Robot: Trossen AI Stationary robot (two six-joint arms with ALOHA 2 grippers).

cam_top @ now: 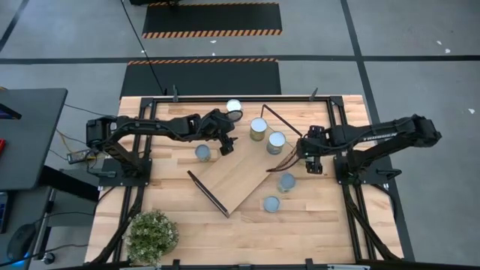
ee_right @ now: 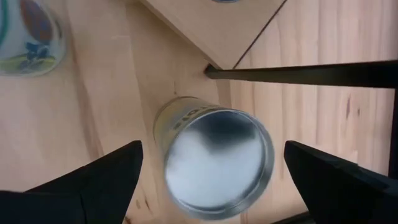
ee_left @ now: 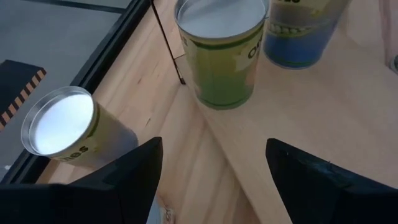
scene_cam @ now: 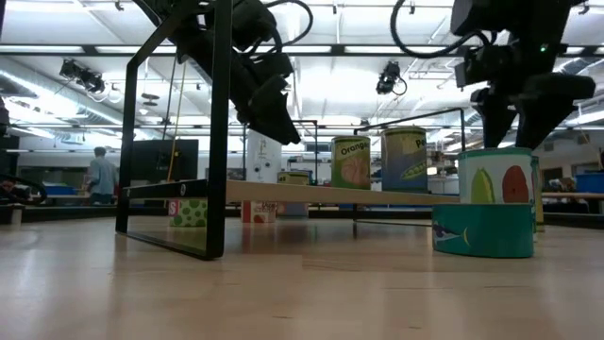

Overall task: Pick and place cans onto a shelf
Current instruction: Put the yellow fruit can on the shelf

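The shelf (cam_top: 236, 176), a light-wood board with black end frames, lies slantwise on the table's middle. Two cans (cam_top: 259, 128) (cam_top: 277, 142) stand on its far end. Other cans stand on the table: one at the far edge (cam_top: 235, 107), one left of the shelf (cam_top: 202, 152), two near its right corner (cam_top: 286, 181) (cam_top: 271, 203). My left gripper (cam_top: 225, 142) is open and empty, above the shelf's left edge; its view shows the green can (ee_left: 217, 53). My right gripper (cam_top: 304, 166) is open above the silvery-topped can (ee_right: 214, 162), with a finger on each side and not touching it.
A potted plant (cam_top: 152, 234) stands at the near left corner. The shelf's black frame bar (ee_right: 305, 73) runs close beside the can under my right gripper. A teal can (scene_cam: 486, 227) stands near the low camera. Bare tabletop lies along the near edge.
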